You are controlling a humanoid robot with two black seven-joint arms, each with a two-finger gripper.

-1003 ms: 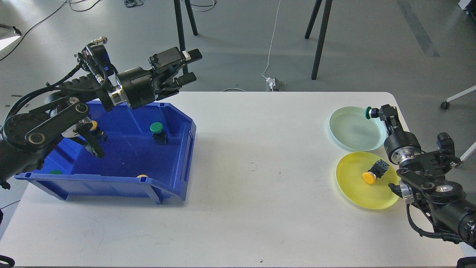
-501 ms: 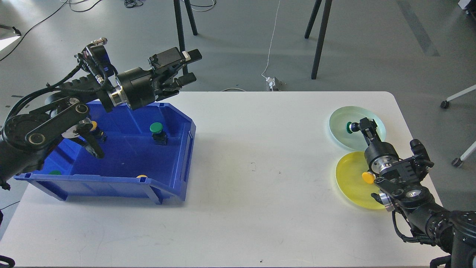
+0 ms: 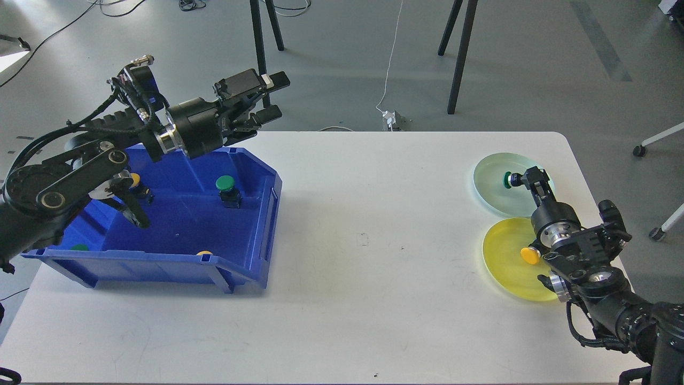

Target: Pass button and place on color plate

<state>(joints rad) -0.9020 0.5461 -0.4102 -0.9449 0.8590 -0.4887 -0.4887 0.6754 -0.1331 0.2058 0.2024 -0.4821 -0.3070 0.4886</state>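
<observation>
My right gripper is opening to let go of a green button low over the pale green plate at the table's right; I cannot tell whether the button touches the plate. Just in front of it lies a yellow plate with a yellow button on it, partly hidden by my right arm. My left gripper is open and empty, raised above the table's back edge beyond the blue bin.
The blue bin at the left holds a green button on a black body, a yellow button by my left arm, and a green one and a yellow one at its front wall. Black stand legs rise behind the table.
My right gripper has carried the green button from the green plate's far rim down and in over the plate. The right arm now hides the yellow button's black body. My left arm has barely moved.
</observation>
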